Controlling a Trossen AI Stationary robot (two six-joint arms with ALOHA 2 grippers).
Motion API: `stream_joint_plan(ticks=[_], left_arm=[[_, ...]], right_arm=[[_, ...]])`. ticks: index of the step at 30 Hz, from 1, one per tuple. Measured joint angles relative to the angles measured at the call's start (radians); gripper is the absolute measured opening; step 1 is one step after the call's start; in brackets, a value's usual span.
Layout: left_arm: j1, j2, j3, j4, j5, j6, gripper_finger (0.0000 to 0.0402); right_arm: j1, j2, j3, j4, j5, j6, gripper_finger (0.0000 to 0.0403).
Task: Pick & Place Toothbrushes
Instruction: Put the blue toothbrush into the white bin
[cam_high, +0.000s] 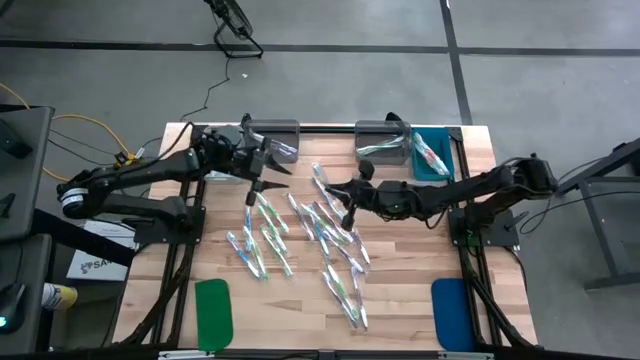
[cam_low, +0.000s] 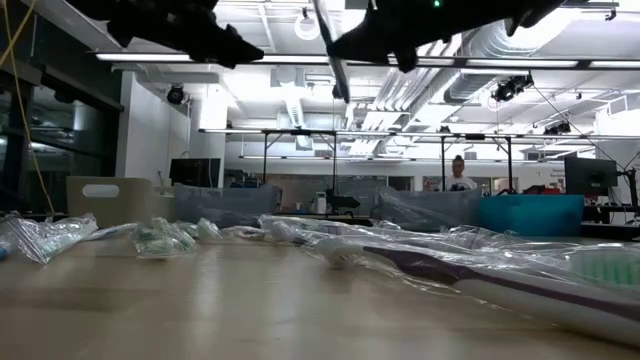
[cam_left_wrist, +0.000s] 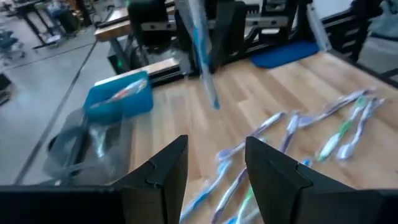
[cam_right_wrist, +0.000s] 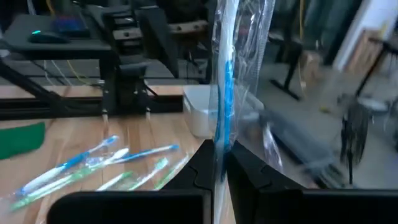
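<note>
Right end effector (cam_high: 347, 213), high view: over mid-bench, above the scattered toothbrushes (cam_high: 300, 240), pinched shut on one wrapped toothbrush. Left end effector (cam_high: 262, 165) near the far-left grey bin (cam_high: 275, 130), fingers parted, nothing between them. Second grey bin (cam_high: 382, 140) and teal bin (cam_high: 432, 157) at far right; green pad (cam_high: 213, 310) and blue pad (cam_high: 450, 313) at the near edge. Lifted brush likely bound for a bin, judging by the task; which one, cannot tell.

Low view: wrapped brushes strewn across the bench (cam_low: 200, 300), one purple-handled brush (cam_low: 480, 275) close to the lens. Arms dark overhead; a thin stick (cam_low: 330, 50) hangs from above, probably the held brush. Person (cam_low: 459, 175) far back in the room.

Left wrist view: own fingers (cam_left_wrist: 168, 168) moderately apart, empty, hovering above loose brushes. Blue-striped brush (cam_left_wrist: 199, 50) dangling ahead, top end out of view.

Right wrist view: fingers (cam_right_wrist: 202, 168) closed narrow on the blue toothbrush (cam_right_wrist: 224, 81) in clear wrap, gripped around its middle, standing roughly upright, clear of the bench. Upright hold likely suits dropping it end-first into a bin. More brushes (cam_right_wrist: 93, 165) flat on the wood beyond.
</note>
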Motion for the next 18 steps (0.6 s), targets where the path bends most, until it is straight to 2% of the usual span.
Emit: stream_joint_plan(ticks=[3, 10, 18], left_arm=[[-0.039, 0.029, 0.000, 0.063, -0.003, -0.017, 0.0154], [-0.099, 0.102, 0.000, 0.267, -0.001, -0.088, 0.0154], [-0.103, 0.154, 0.000, 0.338, -0.003, -0.143, 0.0154]], right_arm=[[0.002, 0.047, 0.000, 0.107, -0.044, -0.041, 0.0012], [-0.006, 0.177, 0.000, 0.314, -0.050, -0.111, 0.0012], [-0.024, 0.256, 0.013, 0.425, -0.073, -0.142, 0.0012]])
